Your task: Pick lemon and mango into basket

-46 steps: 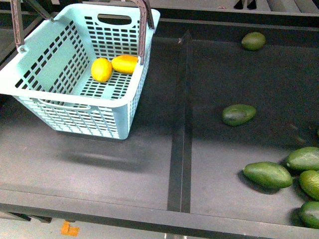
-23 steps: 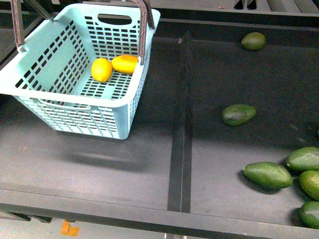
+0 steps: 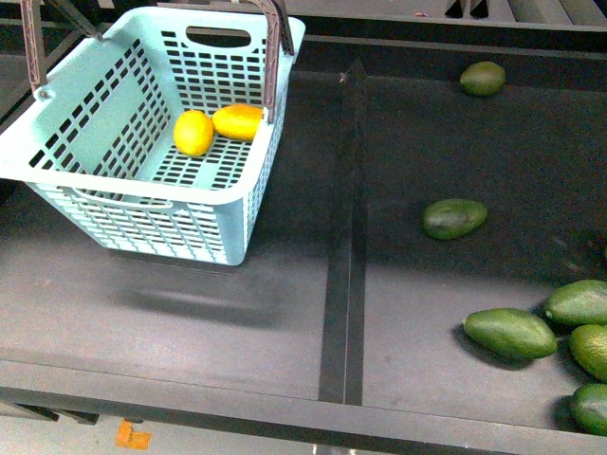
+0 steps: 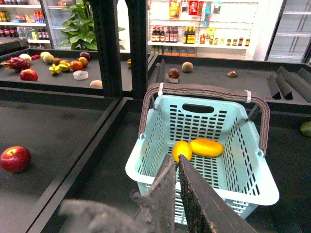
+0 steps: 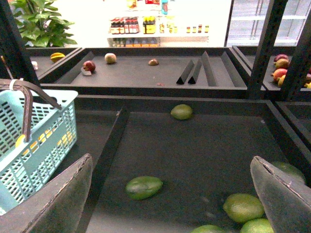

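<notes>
The light teal basket (image 3: pixel 237 204) stands at the left of the dark shelf, its brown handles up. Inside it the yellow lemon (image 3: pixel 193 133) lies beside the orange-yellow mango (image 3: pixel 238 121), touching it. The left wrist view shows the same basket (image 4: pixel 243 187) with the lemon (image 4: pixel 181 150) and mango (image 4: pixel 206 147) on its floor; my left gripper (image 4: pixel 176 158) is shut and empty, short of the basket's near rim. My right gripper (image 5: pixel 171 165) hangs wide open and empty over the shelf's right section, the basket (image 5: pixel 34 150) off to one side. Neither arm appears in the front view.
Several dark green oval fruits lie on the right section: one (image 3: pixel 483 78) at the back, one (image 3: pixel 454 218) mid-shelf, a cluster (image 3: pixel 509 333) at the front right. A raised divider strip (image 3: pixel 344 246) splits the shelf. A red apple (image 4: pixel 15 158) sits in the neighbouring bay.
</notes>
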